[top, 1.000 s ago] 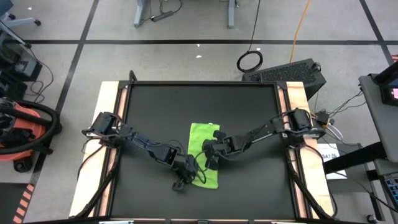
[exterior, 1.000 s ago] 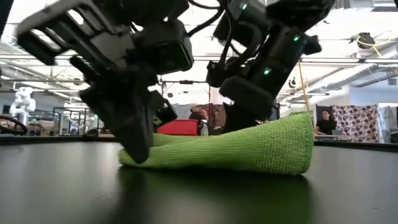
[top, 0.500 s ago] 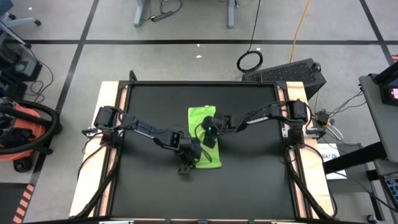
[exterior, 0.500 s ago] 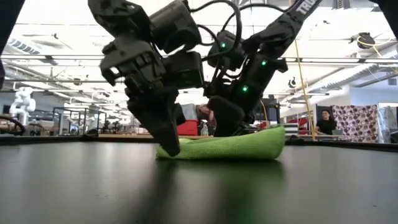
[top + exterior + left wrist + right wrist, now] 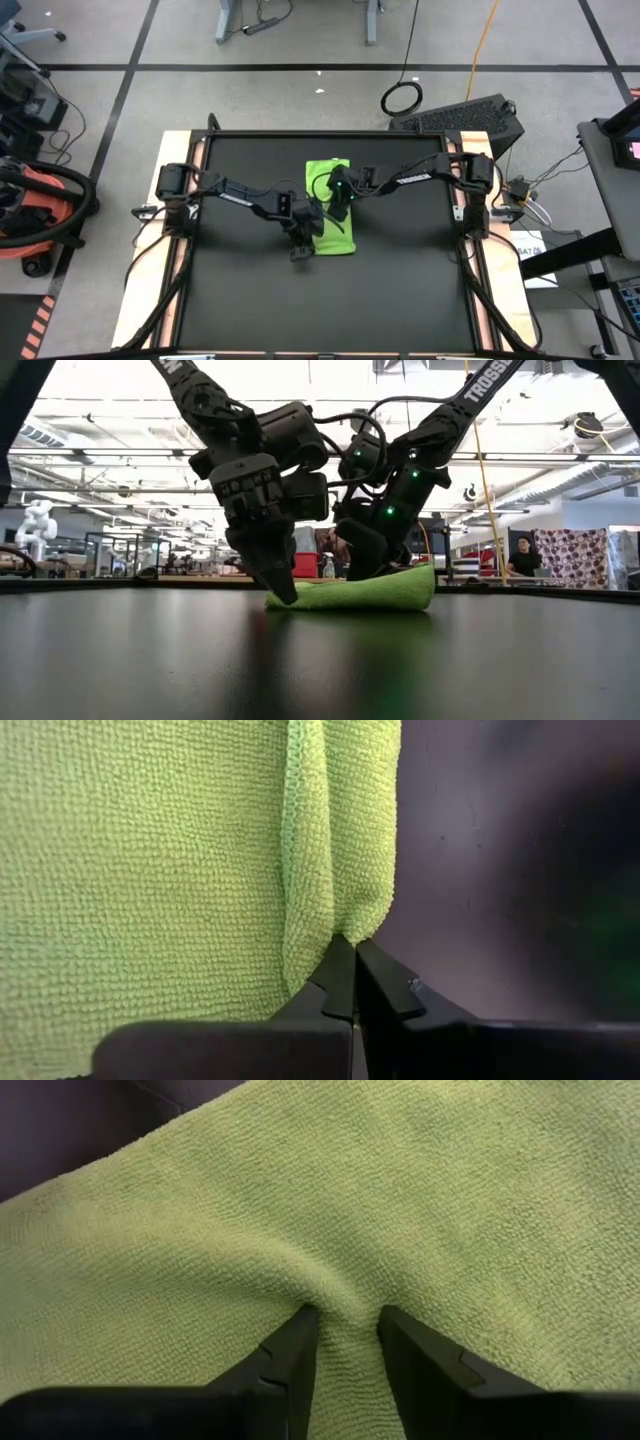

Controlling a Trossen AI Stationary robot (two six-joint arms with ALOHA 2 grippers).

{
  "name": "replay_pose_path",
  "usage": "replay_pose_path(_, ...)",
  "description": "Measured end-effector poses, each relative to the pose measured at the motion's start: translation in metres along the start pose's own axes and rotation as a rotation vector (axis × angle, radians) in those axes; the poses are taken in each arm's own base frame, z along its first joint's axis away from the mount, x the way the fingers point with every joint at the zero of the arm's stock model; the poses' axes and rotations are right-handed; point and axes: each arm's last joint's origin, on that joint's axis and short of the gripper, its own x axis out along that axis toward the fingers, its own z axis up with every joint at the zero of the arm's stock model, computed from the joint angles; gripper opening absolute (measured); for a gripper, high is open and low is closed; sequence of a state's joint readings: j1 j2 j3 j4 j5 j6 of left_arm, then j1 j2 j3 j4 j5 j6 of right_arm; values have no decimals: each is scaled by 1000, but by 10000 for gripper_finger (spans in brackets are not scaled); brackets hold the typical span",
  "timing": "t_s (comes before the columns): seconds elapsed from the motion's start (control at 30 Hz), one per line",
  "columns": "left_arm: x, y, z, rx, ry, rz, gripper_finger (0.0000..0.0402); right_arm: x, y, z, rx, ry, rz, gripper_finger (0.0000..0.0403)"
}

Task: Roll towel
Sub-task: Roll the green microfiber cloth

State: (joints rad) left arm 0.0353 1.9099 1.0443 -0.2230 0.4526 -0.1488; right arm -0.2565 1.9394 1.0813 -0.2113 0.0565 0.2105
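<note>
The lime-green towel lies on the black tabletop, a little far of its middle, and shows low and flat in the low view. My left gripper is at the towel's near left corner, fingers pointing down in the low view, shut on the cloth. My right gripper is over the towel's middle, shut on a bunch of cloth. My left gripper pinches the towel's folded edge at a corner between its two fingertips, coming from above and slanting down. The rest of the towel lies on the table. My right gripper pinches a raised ridge of cloth in the towel's middle between its two fingers, from above. The cloth puckers toward the fingers; the towel around it lies on the table.
Wooden strips run along the table's left and right sides. A black slab lies just beyond the far right corner. Bare black tabletop lies on the near side and to the left and right of the towel. A person sits far behind.
Both grippers have gone toward the table's far edge, still shut on the towel. The towel has slid along the table with them toward the far edge, and its raised right side has sunk flatter.
</note>
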Motion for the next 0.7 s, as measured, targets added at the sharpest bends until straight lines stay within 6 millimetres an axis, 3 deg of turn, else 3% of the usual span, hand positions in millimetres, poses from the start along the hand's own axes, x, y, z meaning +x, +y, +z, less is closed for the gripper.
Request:
replay_pose_path(0.17, -2, 4, 0, -41, 0, -19, 2, -3, -3, 3, -4, -20, 12, 109)
replay_pose_path(0.3, -3, 6, 0, -49, 4, -42, 2, -17, -4, 6, -20, -38, 5, 110)
replay_pose_path(0.5, -5, 10, 0, -64, 8, -65, 2, -65, -3, 21, -72, -162, 17, 110)
replay_pose_path(0.7, -8, 15, 0, -86, 12, -116, 2, -118, 18, 12, -244, -290, 126, 110)
